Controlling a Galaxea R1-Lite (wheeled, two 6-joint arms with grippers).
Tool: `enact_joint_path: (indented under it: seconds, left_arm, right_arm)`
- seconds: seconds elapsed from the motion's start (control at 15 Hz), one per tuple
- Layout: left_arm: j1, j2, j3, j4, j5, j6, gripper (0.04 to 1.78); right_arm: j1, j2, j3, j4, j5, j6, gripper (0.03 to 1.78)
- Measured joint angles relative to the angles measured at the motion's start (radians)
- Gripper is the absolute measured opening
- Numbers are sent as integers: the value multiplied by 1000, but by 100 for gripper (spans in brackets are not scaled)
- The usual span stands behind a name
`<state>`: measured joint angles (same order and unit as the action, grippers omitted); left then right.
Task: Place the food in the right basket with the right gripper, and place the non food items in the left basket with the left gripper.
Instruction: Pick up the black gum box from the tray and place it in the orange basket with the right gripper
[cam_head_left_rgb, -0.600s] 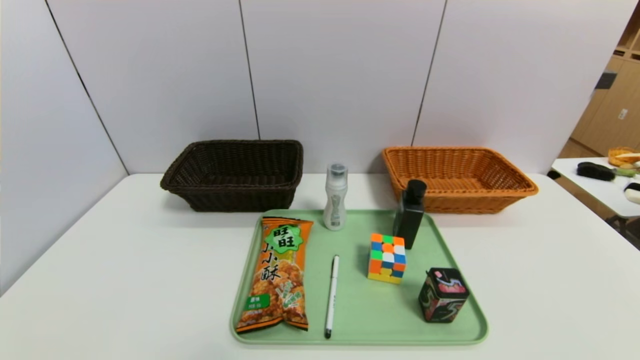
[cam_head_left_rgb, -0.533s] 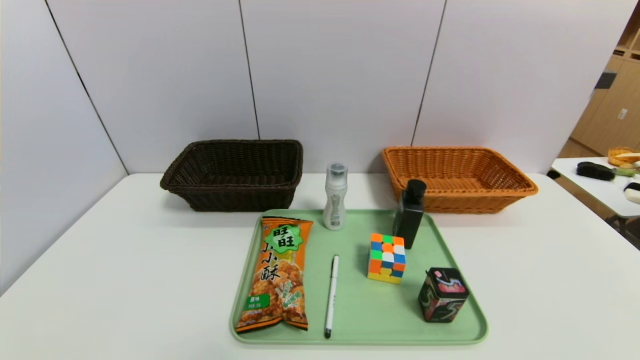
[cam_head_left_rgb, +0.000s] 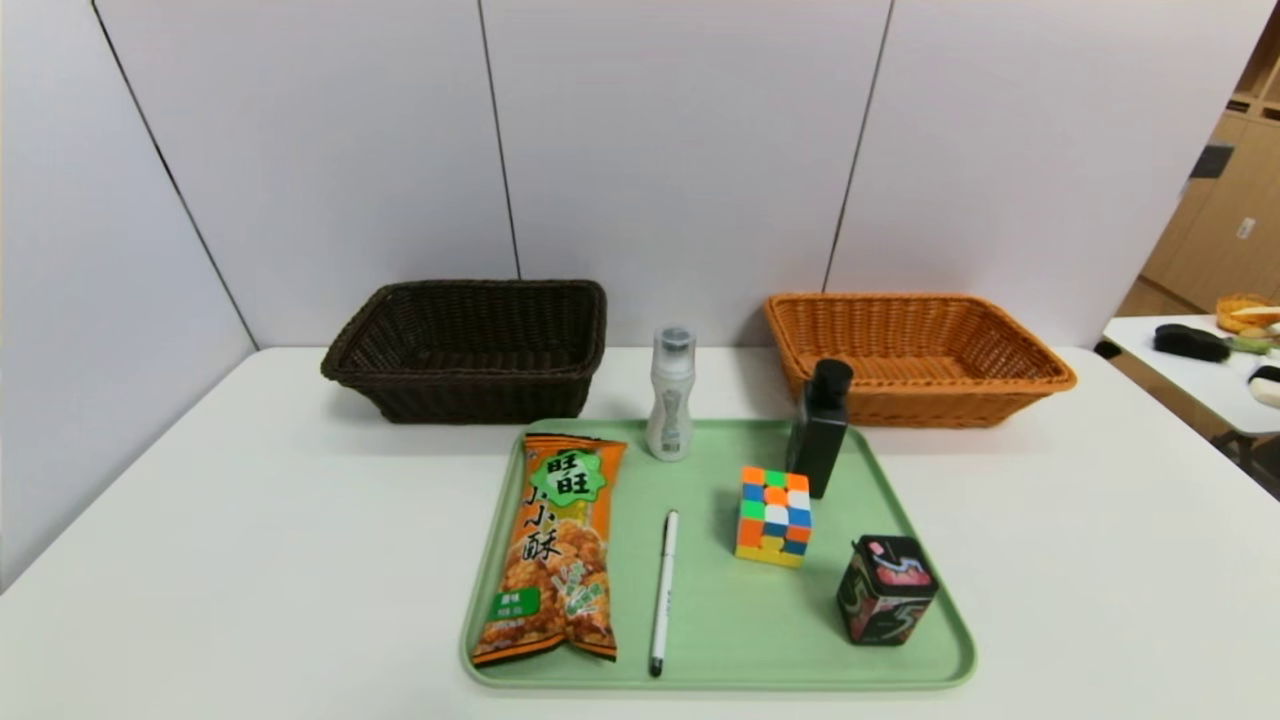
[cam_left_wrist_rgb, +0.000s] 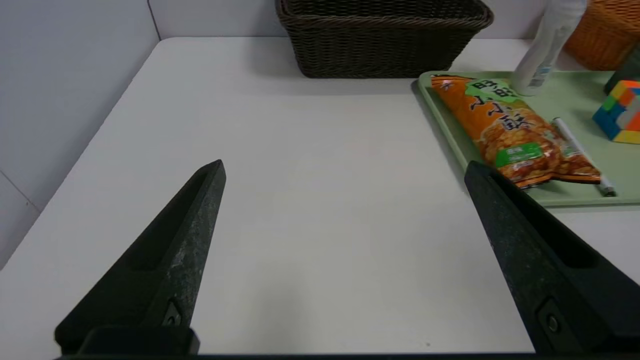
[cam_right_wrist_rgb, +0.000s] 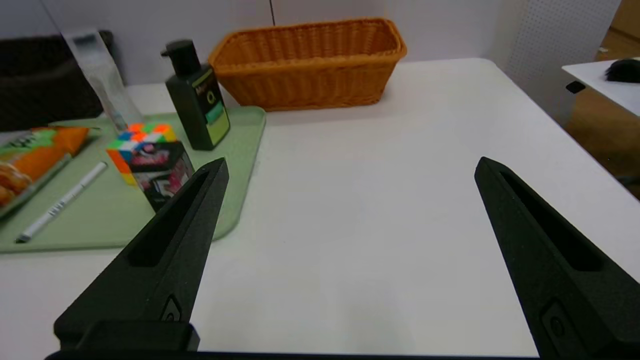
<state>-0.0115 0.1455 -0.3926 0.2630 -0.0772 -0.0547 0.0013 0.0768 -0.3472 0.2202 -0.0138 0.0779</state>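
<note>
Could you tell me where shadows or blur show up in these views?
Head view: soft shadows beside the Rubik's cube and dark basket; walls bow outward. Right wrist view: the clear bottle looks smeared. Left wrist view: the left end effector stands open.

Pale green tray (cam_head_left_rgb: 930, 650). Dark brown woven basket (cam_head_left_rgb: 470, 345), orange woven basket (cam_head_left_rgb: 915, 350). Orange snack bag (cam_head_left_rgb: 555, 550) with green badge. White pen (cam_head_left_rgb: 663, 578). Multicoloured cube (cam_head_left_rgb: 773, 516). Black bottle (cam_head_left_rgb: 820, 430), white bottle (cam_head_left_rgb: 671, 408). Black tin (cam_head_left_rgb: 886, 590) with pink swirls.
</note>
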Motion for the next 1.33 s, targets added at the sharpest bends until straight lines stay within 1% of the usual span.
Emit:
enact_joint_path:
  seconds: [0.13,0.27,0.4,0.53,0.67,0.73,0.8,0.93,1.07,1.2,1.27,1.33]
  left_arm:
    - [-25,133,-181,117,-12,-15,169]
    - [-42,283,-348,220,-19,-29,169]
    - [-50,423,-472,313,-22,-46,169]
    - [-55,556,-560,363,-29,-82,169]
    - [-59,672,-614,378,-43,-118,169]
    - [-59,719,-628,381,-53,-136,169]
    - [-60,761,-636,382,-67,-152,169]
    - [-61,820,-643,385,-74,-161,169]
    - [-66,857,-643,398,-73,-163,169]
    - [-69,875,-633,425,-72,-164,169]
    - [-69,878,-621,436,-72,-168,169]
    - [-70,877,-607,437,-72,-170,169]
  right_arm:
    - [0,116,-241,137,0,9,170]
    - [0,280,-487,282,0,14,170]
    - [-1,457,-688,426,1,18,170]
    - [-1,623,-811,530,1,21,170]
    - [4,781,-881,577,4,25,170]
    - [22,851,-901,586,6,34,170]
    - [61,922,-917,592,6,51,170]
    - [174,1043,-946,601,2,110,170]
    - [309,1161,-988,629,-9,212,170]
    - [430,1265,-1027,671,-39,326,170]
    - [479,1304,-1037,685,-55,371,170]
    - [520,1337,-1044,711,-76,404,170]
